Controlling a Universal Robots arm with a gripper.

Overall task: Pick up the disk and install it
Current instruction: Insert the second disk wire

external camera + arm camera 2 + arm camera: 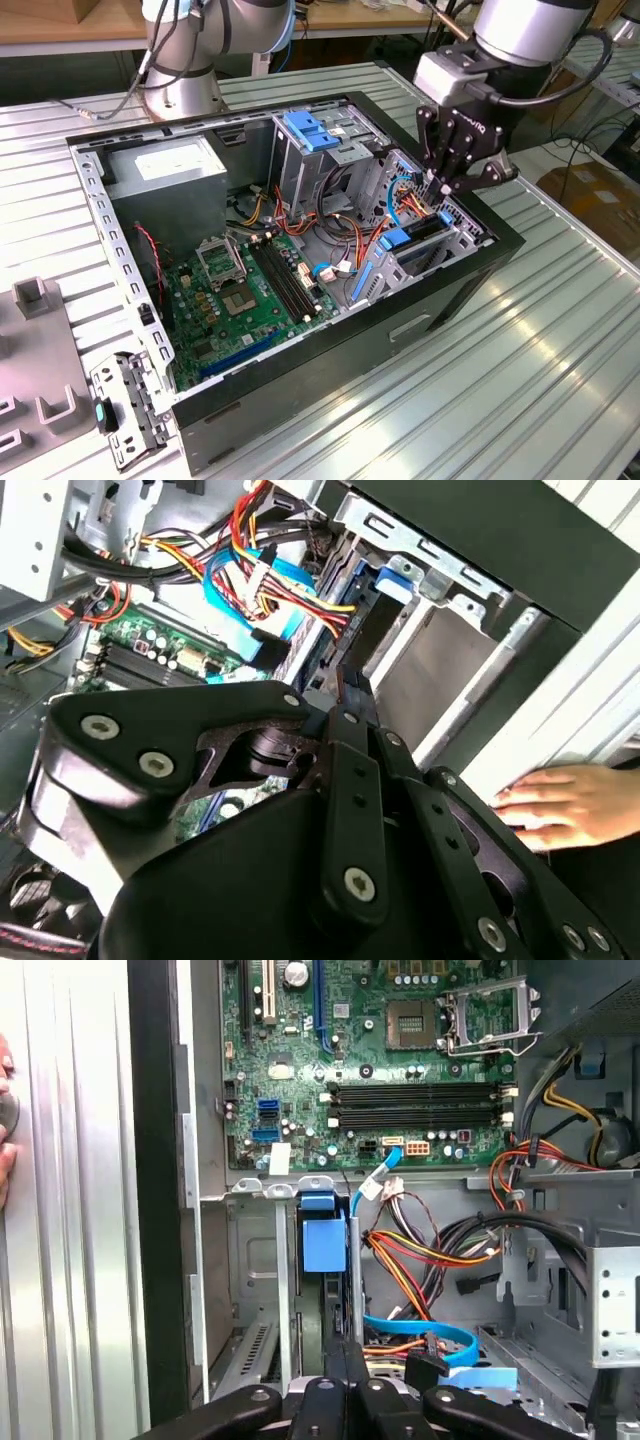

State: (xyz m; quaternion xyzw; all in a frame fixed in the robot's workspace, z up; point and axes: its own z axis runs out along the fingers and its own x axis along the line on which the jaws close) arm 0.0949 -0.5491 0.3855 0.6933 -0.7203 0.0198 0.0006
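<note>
blue plastic rail and grey metal are what i can make out of the disk point(405, 240). it stands on edge in the drive bay at the corner of the computer case point(470, 285) on the exterior view's right, close against the case's side wall. its blue tab point(322, 1243) faces up out of the slot in the first wrist view, and the label side is hidden from me.

i judge it dense and fairly heavy for its bulk, and rigid. the metal faces look smooth and likely slippery, and the thing will not forgive knocks. the plastic rail is the softer part and may flex, so i would take hold across the 2 flat metal faces near the exposed upper edge, not by the tab alone.

my gripper point(440, 188) hangs directly over that bay, its fingertips point(345, 685) drawn together with no gap showing. i cannot tell whether they touch the disk's edge. a person's hand point(570, 800) rests just outside the case wall.
</note>
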